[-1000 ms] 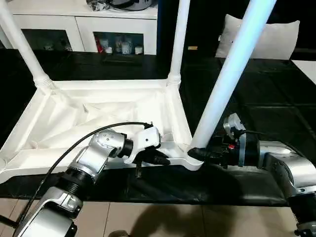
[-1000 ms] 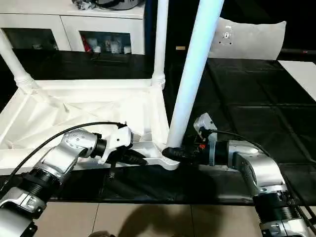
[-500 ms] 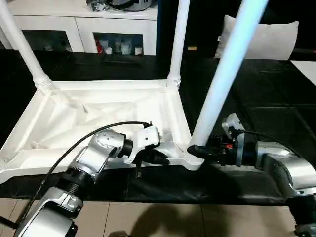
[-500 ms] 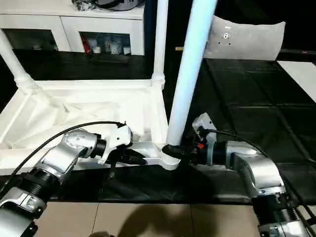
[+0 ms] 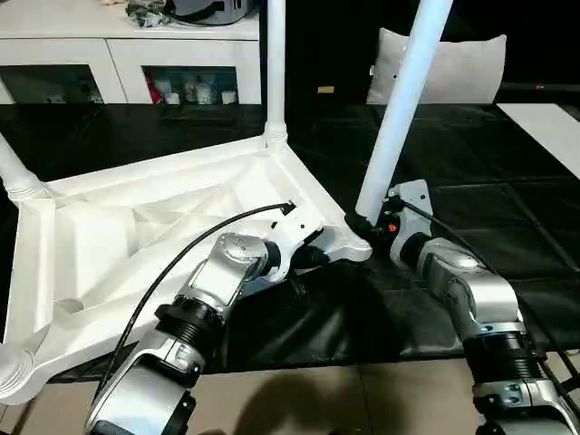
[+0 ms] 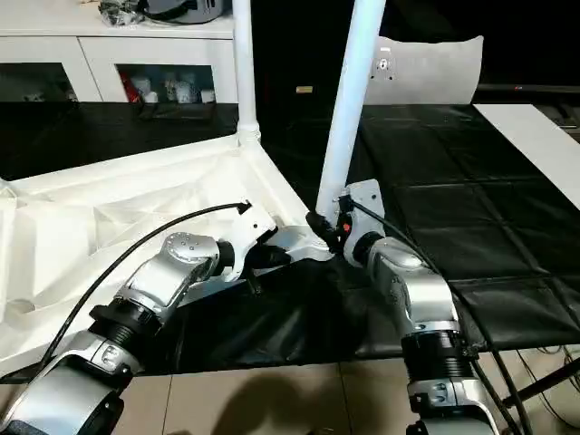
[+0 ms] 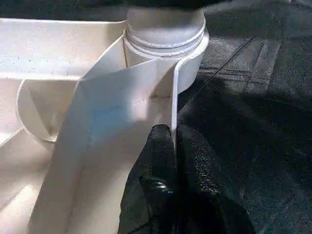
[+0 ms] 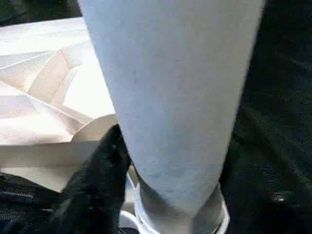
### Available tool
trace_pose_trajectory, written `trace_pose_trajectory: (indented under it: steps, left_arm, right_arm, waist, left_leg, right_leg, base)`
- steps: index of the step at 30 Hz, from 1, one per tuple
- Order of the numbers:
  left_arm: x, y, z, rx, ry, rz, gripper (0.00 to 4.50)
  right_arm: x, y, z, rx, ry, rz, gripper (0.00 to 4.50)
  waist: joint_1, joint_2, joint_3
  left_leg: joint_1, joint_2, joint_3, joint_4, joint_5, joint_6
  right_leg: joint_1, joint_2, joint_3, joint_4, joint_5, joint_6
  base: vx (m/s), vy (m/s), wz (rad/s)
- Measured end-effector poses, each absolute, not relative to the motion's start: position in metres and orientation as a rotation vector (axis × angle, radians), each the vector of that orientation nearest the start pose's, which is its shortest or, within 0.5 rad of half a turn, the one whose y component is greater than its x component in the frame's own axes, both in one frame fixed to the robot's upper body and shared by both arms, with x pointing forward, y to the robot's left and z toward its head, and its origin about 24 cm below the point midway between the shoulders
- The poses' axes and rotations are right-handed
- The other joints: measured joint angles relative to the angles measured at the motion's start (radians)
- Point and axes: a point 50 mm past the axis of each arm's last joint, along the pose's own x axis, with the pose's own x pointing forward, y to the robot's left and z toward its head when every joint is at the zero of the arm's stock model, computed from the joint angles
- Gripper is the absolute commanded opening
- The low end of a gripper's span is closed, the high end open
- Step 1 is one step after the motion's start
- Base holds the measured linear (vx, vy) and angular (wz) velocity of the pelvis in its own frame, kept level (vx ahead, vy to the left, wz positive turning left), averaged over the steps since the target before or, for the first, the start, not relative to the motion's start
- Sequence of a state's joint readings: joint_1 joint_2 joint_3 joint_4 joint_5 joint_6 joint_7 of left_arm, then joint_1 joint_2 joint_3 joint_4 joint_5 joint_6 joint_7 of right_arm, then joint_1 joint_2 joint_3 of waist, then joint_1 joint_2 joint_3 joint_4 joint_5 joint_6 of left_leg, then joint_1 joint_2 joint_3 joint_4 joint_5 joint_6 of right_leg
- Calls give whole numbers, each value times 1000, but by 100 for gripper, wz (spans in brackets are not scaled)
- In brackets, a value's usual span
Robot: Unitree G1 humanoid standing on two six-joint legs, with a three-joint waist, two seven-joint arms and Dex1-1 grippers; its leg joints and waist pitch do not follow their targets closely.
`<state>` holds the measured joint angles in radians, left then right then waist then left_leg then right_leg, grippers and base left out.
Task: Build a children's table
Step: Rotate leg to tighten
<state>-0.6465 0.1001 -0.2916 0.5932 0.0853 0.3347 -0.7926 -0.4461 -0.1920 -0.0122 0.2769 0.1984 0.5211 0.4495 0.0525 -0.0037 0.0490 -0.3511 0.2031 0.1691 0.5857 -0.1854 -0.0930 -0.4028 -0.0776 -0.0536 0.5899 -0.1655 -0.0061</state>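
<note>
The children's table top (image 5: 136,227) lies upside down on the black work table, its ribbed underside facing up. Three white legs stand in its corner sockets: at the far corner (image 5: 275,72), at the left (image 5: 14,172), and at the near right corner (image 5: 399,109). My left gripper (image 5: 304,256) is shut on the thin rim of the top, just beside the near right socket (image 7: 165,29). My right gripper (image 5: 365,224) is closed around the base of the near right leg, with one black finger (image 8: 105,161) pressed against it.
A white cabinet (image 5: 127,45) and a white cushion (image 5: 453,68) stand behind the table. A white sheet (image 5: 544,118) lies at the far right. The top's near left corner (image 5: 14,381) overhangs the black cover's front edge (image 5: 362,335). My left arm's cable (image 5: 181,263) arcs over the top.
The camera has shifted. The table top has also swung round on the black cover: its near right corner, with both grippers on it, moved away from the front edge, and its left end came forward.
</note>
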Motion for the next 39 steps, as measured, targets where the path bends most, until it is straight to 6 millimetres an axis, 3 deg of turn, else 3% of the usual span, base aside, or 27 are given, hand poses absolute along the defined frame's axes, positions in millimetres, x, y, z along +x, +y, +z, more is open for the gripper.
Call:
trace_pose_trajectory:
  steps: [6,10,12,14,18,19,23,24,28,29,39]
  left_arm:
    - [327,63,49,365,421,-1106,0]
    - [321,75,50,402,397,-1216,0]
    - [320,80,51,412,396,-1243,0]
    - [317,81,52,423,392,-1293,0]
    - [313,91,52,428,401,-1372,0]
    - [311,95,52,427,413,-1402,0]
    - [308,104,53,440,444,-1458,0]
    - [308,105,53,441,446,-1465,0]
    - [306,104,53,447,450,-1500,0]
    - [305,104,53,446,451,-1505,0]
    - [303,101,53,447,446,-1526,0]
  right_arm:
    - [323,-152,64,44,359,573,341]
    - [314,-182,68,-15,371,719,377]
    - [312,-183,69,-15,367,770,387]
    - [305,-192,70,-23,377,829,411]
    - [297,-199,75,-19,385,951,411]
    - [294,-201,78,-12,381,993,385]
    - [290,-197,79,12,384,1095,358]
    - [289,-196,79,15,386,1107,334]
    - [285,-195,77,41,396,1162,320]
    - [284,-194,76,45,402,1169,293]
    - [280,-190,71,65,431,1215,215]
  waist:
    - [0,0,0]
    - [13,0,0]
    - [15,1,0]
    - [27,0,0]
    - [38,0,0]
    - [39,0,0]
    - [40,-2,1]
    - [41,-2,2]
    - [49,-4,1]
    - [50,-4,1]
    - [63,-5,1]
  left_leg:
    - [0,1,0,-3,0,0]
    - [-2,2,1,-10,0,-1]
    - [-2,4,1,-11,0,-1]
    - [-4,4,0,-11,0,-1]
    - [-3,4,1,-10,-1,1]
    - [-3,4,1,-10,-1,0]
    - [-3,4,1,-8,0,0]
    - [-1,4,0,-6,0,0]
    - [-1,4,0,-5,0,0]
    - [-1,4,0,-4,0,0]
    - [-1,4,0,-5,0,0]
  right_leg:
    - [-2,0,-3,4,0,0]
    - [-3,0,-8,4,-2,2]
    - [-3,1,-10,5,0,-4]
    - [-4,1,-11,5,-2,-5]
    - [-4,1,-11,5,-2,-6]
    - [-4,1,-11,5,-2,-6]
    - [-4,1,-11,6,-1,-7]
    - [-4,1,-11,6,-1,-7]
    - [-3,0,-11,6,-1,-8]
    - [-3,0,-11,6,-1,-8]
    - [-3,0,-11,7,-1,-7]
  base:
    - [0,0,0]
    - [0,0,0]
    - [0,0,0]
    - [0,0,0]
    - [0,0,0]
    - [0,0,0]
    - [0,0,0]
    - [0,0,0]
    - [0,0,0]
    - [0,0,0]
    - [0,0,0]
